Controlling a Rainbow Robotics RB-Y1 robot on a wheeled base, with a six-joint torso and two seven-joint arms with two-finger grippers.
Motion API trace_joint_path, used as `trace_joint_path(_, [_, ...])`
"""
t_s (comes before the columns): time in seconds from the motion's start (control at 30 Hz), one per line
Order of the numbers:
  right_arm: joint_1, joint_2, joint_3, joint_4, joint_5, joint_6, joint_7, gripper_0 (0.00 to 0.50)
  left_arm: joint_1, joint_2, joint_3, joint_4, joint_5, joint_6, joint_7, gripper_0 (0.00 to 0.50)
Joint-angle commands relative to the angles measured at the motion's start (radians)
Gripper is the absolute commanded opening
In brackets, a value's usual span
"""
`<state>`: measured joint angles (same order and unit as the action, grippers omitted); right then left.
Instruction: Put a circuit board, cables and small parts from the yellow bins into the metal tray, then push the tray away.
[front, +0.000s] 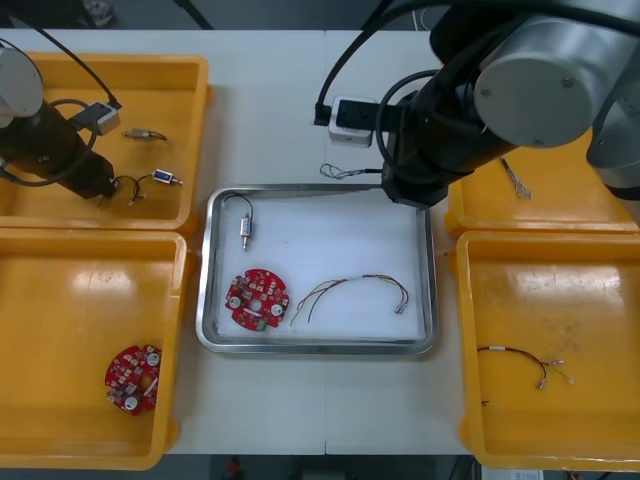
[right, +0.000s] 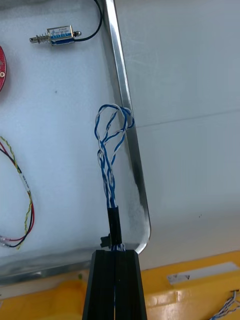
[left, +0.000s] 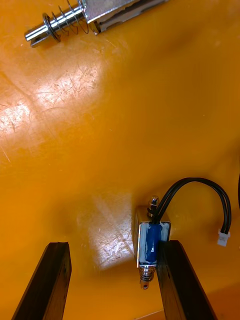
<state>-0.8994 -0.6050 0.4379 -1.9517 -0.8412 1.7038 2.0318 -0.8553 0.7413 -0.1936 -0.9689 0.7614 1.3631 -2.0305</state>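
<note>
My right gripper (right: 115, 282) is shut on a twisted blue and white cable (right: 109, 150), whose loop hangs above the metal tray's rim (right: 121, 95). In the front view this gripper (front: 403, 187) hangs at the tray's far right corner, the cable (front: 345, 172) trailing just outside the rim. The tray (front: 322, 345) holds a red circuit board (front: 257, 297), a red and yellow cable (front: 350, 290) and a small metal part (front: 245, 229). My left gripper (left: 112, 282) stands open low in the far left bin (front: 170, 75), a small metal part (left: 150, 243) with a black lead touching one finger.
Another small metal part (front: 146, 133) lies farther in the same bin. The near left bin (front: 60, 300) holds a second red board (front: 133, 378). A black cable (front: 520, 360) lies in the near right bin. A white camera sits on my right arm.
</note>
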Motion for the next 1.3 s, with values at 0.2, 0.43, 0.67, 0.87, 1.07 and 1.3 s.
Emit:
trace_joint_path(0.2, [-0.001, 0.060, 0.212, 0.051, 0.134, -0.113, -0.019, 0.000, 0.022, -0.008, 0.031, -0.031, 0.022, 0.016, -0.065, 0.500])
trace_joint_path(0.43, [-0.001, 0.074, 0.315, 0.122, 0.171, -0.190, -0.012, 0.000, 0.022, 0.006, 0.082, -0.094, 0.007, 0.100, -0.063, 0.500])
trace_joint_path(0.67, [0.000, 0.077, 0.413, 0.175, 0.234, -0.260, -0.005, 0.000, 0.022, 0.023, 0.157, -0.200, -0.011, 0.235, -0.047, 0.500])
trace_joint_path(0.87, [0.004, 0.083, 0.423, 0.221, 0.228, -0.269, -0.001, 0.010, 0.022, 0.024, 0.180, -0.232, -0.020, 0.280, -0.033, 0.500])
trace_joint_path(1.07, [0.002, 0.085, 0.415, 0.220, 0.238, -0.268, -0.013, 0.500, 0.024, 0.024, 0.152, -0.232, -0.024, 0.268, -0.024, 0.500])
trace_joint_path(1.3, [0.010, 0.083, 0.364, 0.200, 0.240, -0.248, -0.027, 0.500, 0.042, 0.020, 0.102, -0.226, -0.020, 0.199, -0.004, 0.500])
